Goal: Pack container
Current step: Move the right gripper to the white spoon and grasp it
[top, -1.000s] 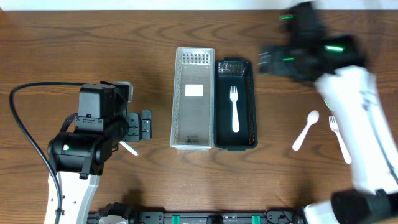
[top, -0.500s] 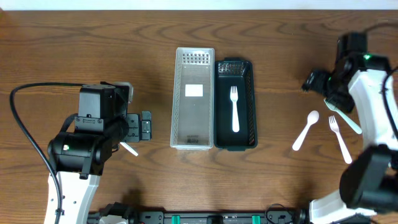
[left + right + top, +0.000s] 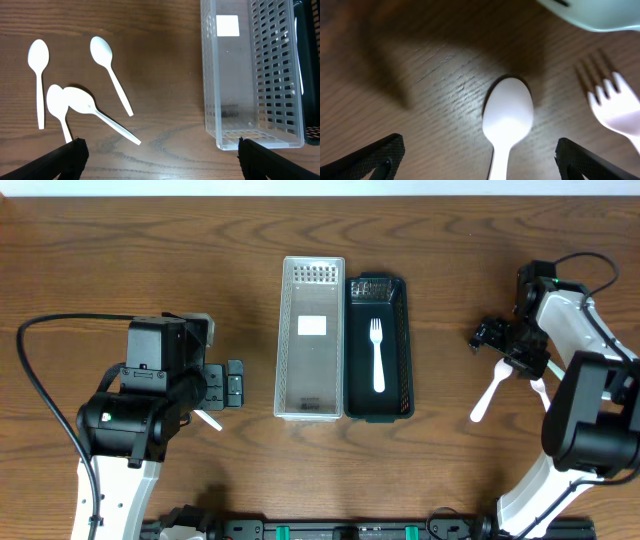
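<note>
A clear slotted container (image 3: 311, 340) and a dark container (image 3: 396, 348) stand side by side mid-table. A white fork (image 3: 377, 355) lies in the dark one. My right gripper (image 3: 505, 350) is open and empty, low over the bowl of a white spoon (image 3: 488, 392) at the right. The right wrist view shows that spoon (image 3: 507, 117) between my open fingers (image 3: 480, 162), with a white fork (image 3: 615, 115) beside it. My left gripper (image 3: 232, 381) is open and empty left of the clear container (image 3: 250, 75), near several white spoons (image 3: 107, 70).
A second white fork (image 3: 546, 402) lies on the table right of the spoon. A pale green-white object (image 3: 595, 10) shows at the top edge of the right wrist view. A spoon handle tip (image 3: 208, 419) sticks out under the left arm.
My right arm came down over the white spoon. The left arm has not moved.
</note>
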Robot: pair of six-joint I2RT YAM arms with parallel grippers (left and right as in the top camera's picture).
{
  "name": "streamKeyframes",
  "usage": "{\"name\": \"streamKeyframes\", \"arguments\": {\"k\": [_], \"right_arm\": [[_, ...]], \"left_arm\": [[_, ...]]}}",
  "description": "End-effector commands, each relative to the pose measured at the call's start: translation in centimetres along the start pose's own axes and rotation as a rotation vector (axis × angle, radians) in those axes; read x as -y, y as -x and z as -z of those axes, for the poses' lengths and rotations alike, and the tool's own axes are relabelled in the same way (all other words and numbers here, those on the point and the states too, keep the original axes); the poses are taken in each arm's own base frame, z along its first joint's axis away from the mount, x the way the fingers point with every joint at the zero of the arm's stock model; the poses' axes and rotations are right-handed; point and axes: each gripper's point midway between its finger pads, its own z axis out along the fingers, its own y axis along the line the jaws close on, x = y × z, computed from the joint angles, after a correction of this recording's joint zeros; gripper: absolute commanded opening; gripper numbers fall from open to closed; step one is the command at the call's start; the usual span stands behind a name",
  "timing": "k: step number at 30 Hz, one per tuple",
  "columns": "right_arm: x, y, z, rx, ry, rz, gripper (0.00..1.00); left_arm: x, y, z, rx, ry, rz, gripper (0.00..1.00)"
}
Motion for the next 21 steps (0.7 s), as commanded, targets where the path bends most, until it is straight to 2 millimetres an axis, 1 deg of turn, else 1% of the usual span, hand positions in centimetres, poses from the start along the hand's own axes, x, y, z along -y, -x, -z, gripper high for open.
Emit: {"name": "streamKeyframes", "arguments": {"k": [1,11,16,21], "right_arm": [[0.2,-0.1,-1.0,-0.022,-0.008,0.006,0.99],[-0.1,0.7,-1.3,0.008,0.004,0.046,0.99],[0.0,0.5,-2.2,0.017,0.006,0.045,0.99],[0.4,-0.3,-3.5,0.007,0.002,0.044,0.99]], "left_arm": [[0.0,0.4,0.5,0.019,0.004,-0.005,0.98],[0.0,0.4,0.5,0.019,0.004,-0.005,0.98],[0.0,0.4,0.5,0.019,0.004,-0.005,0.98],[0.0,0.4,0.5,0.019,0.004,-0.005,0.98]]}}
